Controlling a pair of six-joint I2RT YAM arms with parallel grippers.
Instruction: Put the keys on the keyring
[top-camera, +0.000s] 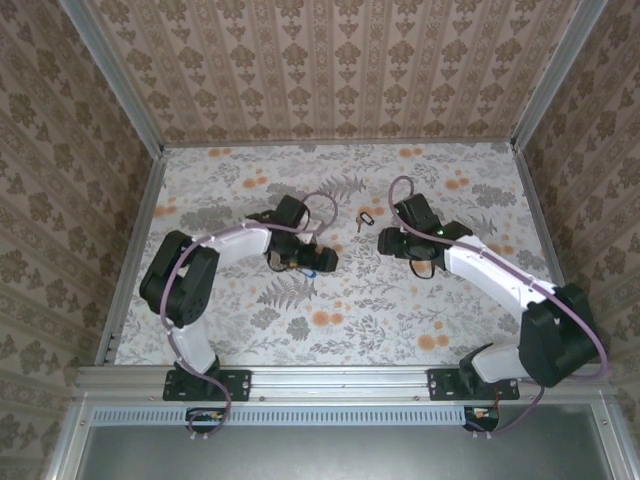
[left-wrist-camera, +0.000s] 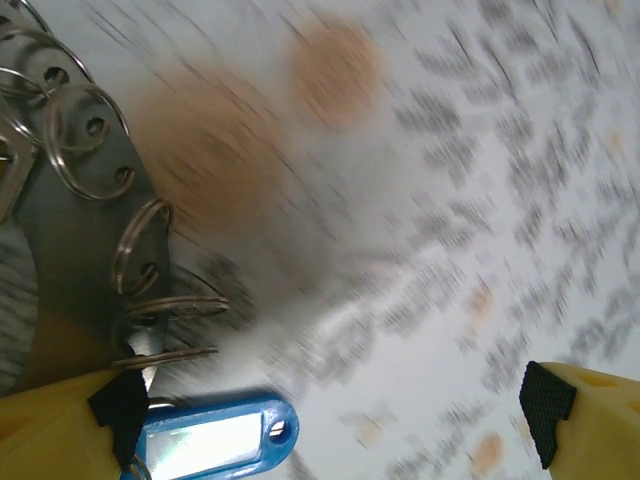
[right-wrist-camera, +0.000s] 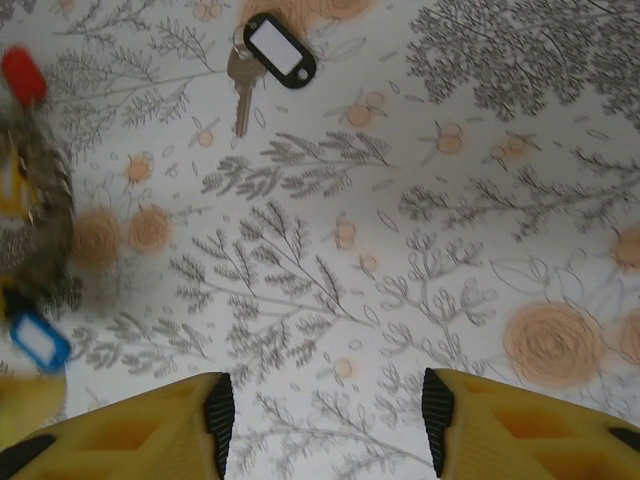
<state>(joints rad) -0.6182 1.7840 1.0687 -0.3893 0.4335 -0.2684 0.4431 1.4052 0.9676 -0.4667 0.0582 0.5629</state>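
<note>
The keyring is a bundle of several silvery split rings on a grey metal plate, just ahead of my left gripper's left finger. A blue-tagged key hangs from it beside that pad. My left gripper is open with the blue tag between its pads; from above it sits mid-table with the blue tag. A loose key with a black tag lies flat far ahead of my half-open right gripper. From above, that key lies between the arms, near the right gripper.
A blurred bundle with a red tag and a blue tag shows at the left edge of the right wrist view. The floral table is walled on three sides by patterned panels.
</note>
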